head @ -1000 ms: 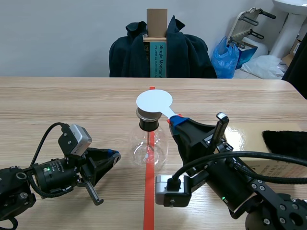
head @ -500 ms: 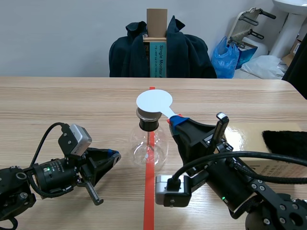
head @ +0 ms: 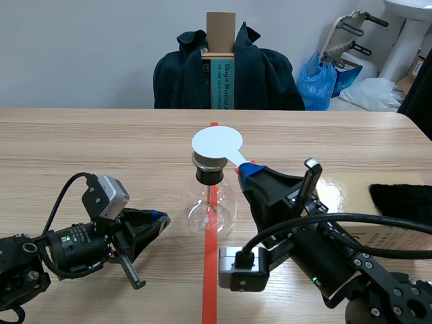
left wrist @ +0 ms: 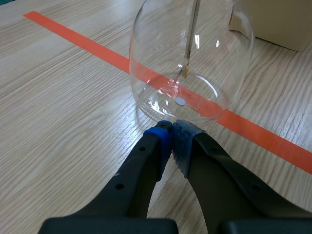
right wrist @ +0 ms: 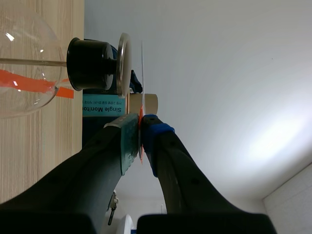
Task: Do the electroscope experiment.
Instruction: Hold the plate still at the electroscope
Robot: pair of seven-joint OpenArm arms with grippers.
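The electroscope is a round glass flask (head: 210, 206) with a black stopper (head: 208, 173), standing on the red tape line at the table's middle. A white round paddle (head: 217, 142) lies flat over its top. My right gripper (head: 248, 170) is shut on the paddle's handle just right of the stopper. In the right wrist view the paddle (right wrist: 142, 73) shows edge-on beside the metal top plate (right wrist: 123, 66), pinched in the gripper (right wrist: 140, 124). My left gripper (head: 160, 217) rests low on the table, shut on nothing, its tips (left wrist: 171, 136) right at the flask's (left wrist: 195, 53) base. A rod with a foil leaf (left wrist: 186, 70) hangs inside.
A black cloth (head: 401, 201) lies on a tan box (head: 351, 196) at the right. A chair draped with a dark jacket (head: 263, 74) holds a box behind the far edge. The red tape (head: 210, 283) runs toward me.
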